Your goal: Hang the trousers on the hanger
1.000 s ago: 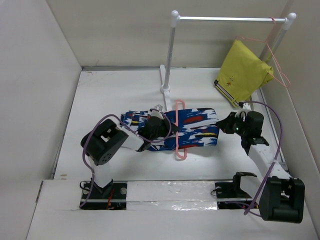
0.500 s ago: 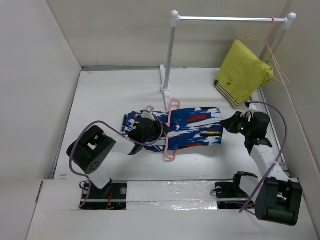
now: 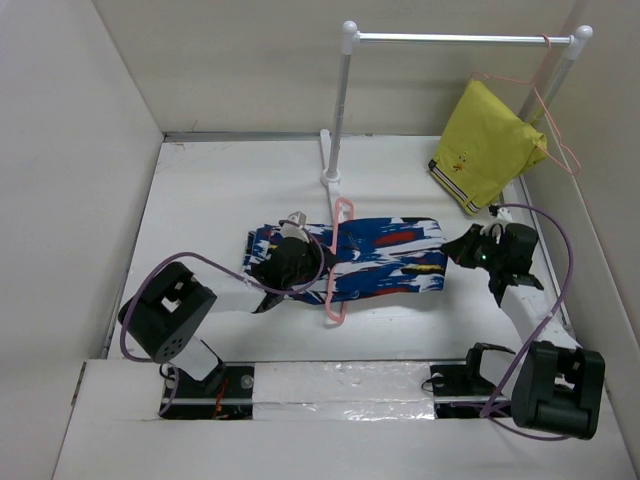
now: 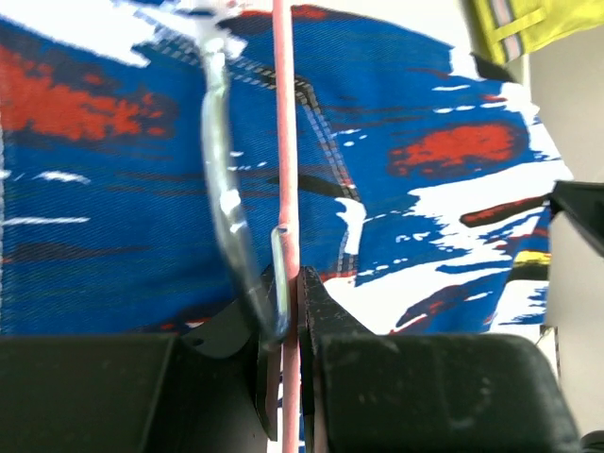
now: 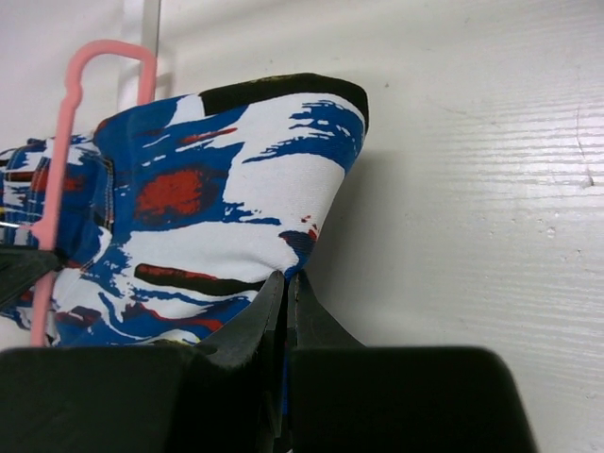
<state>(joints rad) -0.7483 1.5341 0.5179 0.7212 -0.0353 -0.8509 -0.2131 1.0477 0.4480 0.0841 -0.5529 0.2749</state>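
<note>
The blue patterned trousers lie folded across the table's middle. The pink hanger runs front to back across them, hook toward the left, with the cloth passing through it. My left gripper is shut on the hanger's wire, seen in the left wrist view over the trousers. My right gripper is shut on the trousers' right end; the hanger shows at the left of that view.
A white rail stand rises behind the trousers, its bar running right. A second pink hanger hangs from it with a yellow garment. White walls close in on the left, back and right.
My left arm pulled back toward the left, sliding the hanger left along the trousers and tilting it. My right gripper kept its hold on the trousers' right end and shifted slightly right.
</note>
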